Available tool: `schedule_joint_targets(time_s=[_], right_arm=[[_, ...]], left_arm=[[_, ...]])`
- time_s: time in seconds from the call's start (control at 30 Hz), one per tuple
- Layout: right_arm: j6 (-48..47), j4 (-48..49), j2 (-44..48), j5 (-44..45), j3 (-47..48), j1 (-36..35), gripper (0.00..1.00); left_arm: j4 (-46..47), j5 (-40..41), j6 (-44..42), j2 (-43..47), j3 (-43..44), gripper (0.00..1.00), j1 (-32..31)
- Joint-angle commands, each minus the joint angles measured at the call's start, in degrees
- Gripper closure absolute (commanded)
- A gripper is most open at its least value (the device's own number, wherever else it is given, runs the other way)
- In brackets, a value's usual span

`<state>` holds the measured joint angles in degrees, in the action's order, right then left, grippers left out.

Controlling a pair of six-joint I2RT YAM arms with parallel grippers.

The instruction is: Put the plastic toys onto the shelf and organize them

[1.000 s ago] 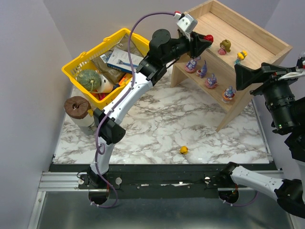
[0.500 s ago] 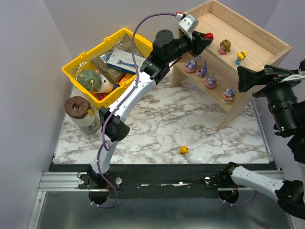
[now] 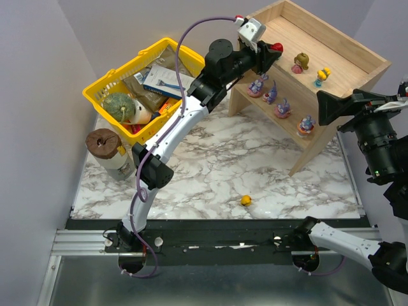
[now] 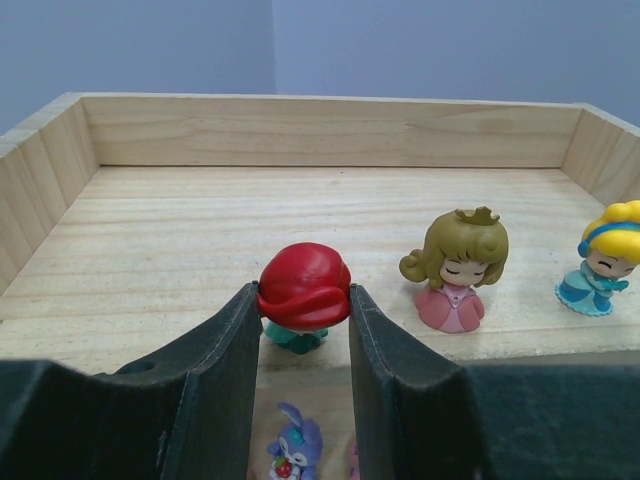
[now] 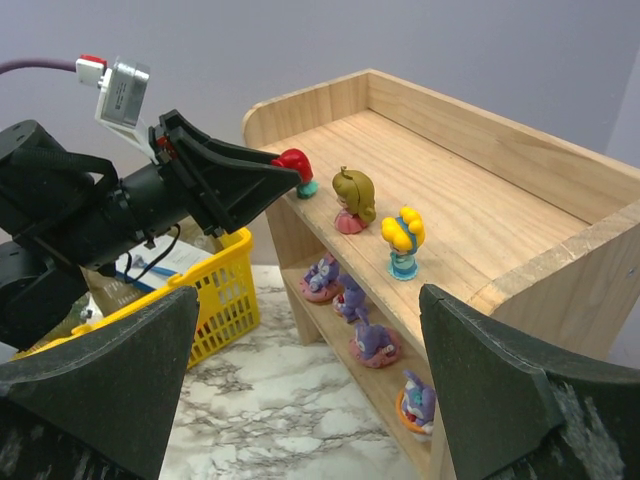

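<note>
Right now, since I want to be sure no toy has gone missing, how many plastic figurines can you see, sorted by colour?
Purple long-eared figurines: 4
Red-haired figurine: 1
Olive-blonde figurine in pink: 1
Yellow-haired figurine in blue: 1
Small yellow round toy: 1
Total: 8
</note>
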<state>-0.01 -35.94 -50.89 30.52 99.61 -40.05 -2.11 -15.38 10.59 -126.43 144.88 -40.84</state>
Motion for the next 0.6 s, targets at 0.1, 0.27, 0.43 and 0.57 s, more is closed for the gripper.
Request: schedule_joint_targets(time_s=[0.1, 0.27, 0.43, 0.57], right_arm=[[-0.16, -1.06, 0.53, 1.03, -1.09, -0.03, 0.03], [-0.16, -1.06, 0.53, 1.2, -1.53, -0.03, 0.03], [1.42, -1.06, 0.27, 1.12, -1.61, -0.03, 0.03], [1.33, -1.06, 0.09, 1.03, -1.61, -0.03, 0.03]], left_arm=[[-3.87, 1.32, 0.92, 2.94, 0.93, 0.95, 1.11], [-4.66, 1.31, 1.27, 3.91, 0.49, 0.96, 1.29], [-4.57, 0.35, 1.28, 3.56, 1.02, 0.96, 1.29], [-5.01, 0.0, 1.19, 2.95, 0.84, 0.95, 1.38]])
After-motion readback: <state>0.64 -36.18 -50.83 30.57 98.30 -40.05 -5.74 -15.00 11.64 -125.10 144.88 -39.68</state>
